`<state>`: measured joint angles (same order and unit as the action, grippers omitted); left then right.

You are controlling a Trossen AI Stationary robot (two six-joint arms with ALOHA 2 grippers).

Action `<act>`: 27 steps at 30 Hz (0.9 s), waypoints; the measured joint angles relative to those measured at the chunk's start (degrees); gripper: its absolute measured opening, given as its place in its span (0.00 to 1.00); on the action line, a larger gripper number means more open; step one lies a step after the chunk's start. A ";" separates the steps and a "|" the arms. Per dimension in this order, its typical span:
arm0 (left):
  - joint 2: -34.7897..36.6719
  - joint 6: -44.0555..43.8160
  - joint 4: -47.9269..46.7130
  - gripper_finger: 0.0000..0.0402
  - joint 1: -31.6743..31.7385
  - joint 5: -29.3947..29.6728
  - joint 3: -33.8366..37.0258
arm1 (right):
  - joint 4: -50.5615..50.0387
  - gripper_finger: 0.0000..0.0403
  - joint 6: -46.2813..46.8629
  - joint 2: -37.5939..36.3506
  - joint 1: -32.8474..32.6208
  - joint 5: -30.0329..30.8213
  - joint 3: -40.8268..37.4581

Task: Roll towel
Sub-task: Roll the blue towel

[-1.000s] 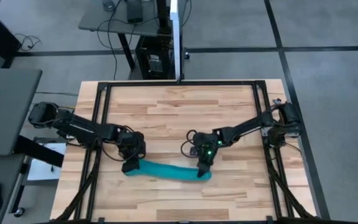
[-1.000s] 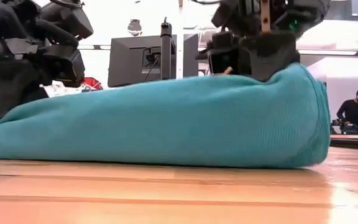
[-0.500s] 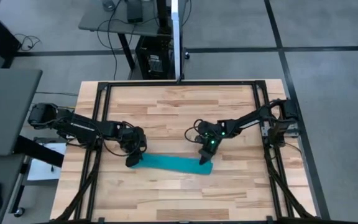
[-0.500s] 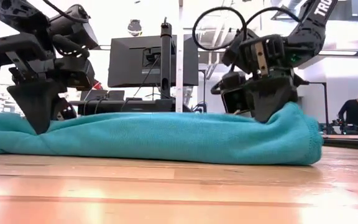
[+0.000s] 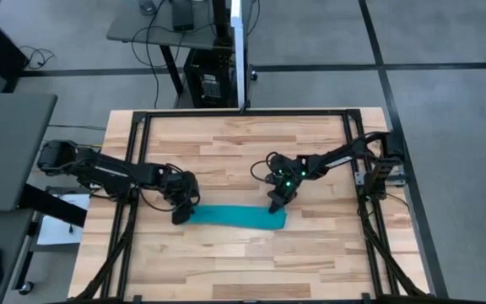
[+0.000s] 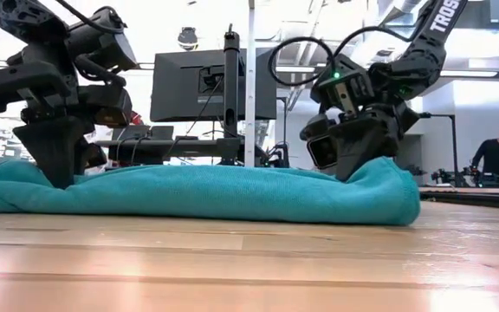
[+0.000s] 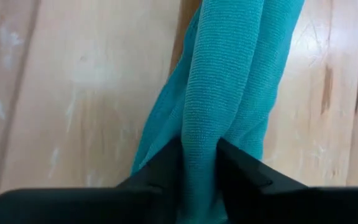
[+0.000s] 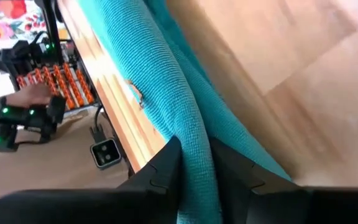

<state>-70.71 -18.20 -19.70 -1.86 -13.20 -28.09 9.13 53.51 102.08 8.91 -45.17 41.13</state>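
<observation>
I have the left gripper (image 7: 199, 163) around a raised fold of the towel (image 5: 230, 216) at its left end, fingers (image 7: 160, 171) easing open with only cloth between them, and the right gripper (image 8: 194, 165) loosening the same way on a ridge of fabric at the right end. In the overhead view the left gripper (image 5: 181, 211) and right gripper (image 5: 275, 203) stand at opposite ends of the long teal strip, which lies flat across the near-middle of the table (image 5: 243, 143). Holding both ends at once keeps the cloth straight and even along its length, which I judge is what a tidy roll needs. From table level the towel (image 6: 223, 192) sits in low, thick layers on the wood, bulging at the right end under the right gripper (image 6: 346, 169) and pressed down under the left gripper (image 6: 59, 169). A monitor (image 6: 202, 84) stands behind, and a person (image 6: 496, 149) sits far off at the right.
</observation>
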 joint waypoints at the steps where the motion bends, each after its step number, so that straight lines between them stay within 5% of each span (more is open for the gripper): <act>1: 0.47 0.38 -0.55 0.25 0.22 0.04 -0.65 | -0.36 0.18 0.11 -0.22 0.42 -0.06 0.06; 12: 7.11 7.02 -10.13 0.29 3.85 6.50 -4.75 | -6.31 0.27 -2.80 -7.06 5.45 0.68 0.28; 17: 11.78 3.25 -10.34 0.29 4.10 2.83 -4.75 | -8.22 0.27 -6.50 -10.08 7.36 0.15 0.24; 21: 15.81 -3.61 -8.71 0.29 2.96 -5.03 -4.88 | 0.66 0.27 -5.00 -14.59 3.37 -1.29 1.30; 27: 17.25 -8.38 -5.22 0.29 -2.99 -6.10 -1.98 | 4.83 0.16 -4.13 -12.35 -6.07 1.51 1.72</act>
<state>-53.46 -26.58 -24.92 -4.86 -19.30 -30.07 13.96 49.38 89.73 2.83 -43.66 42.85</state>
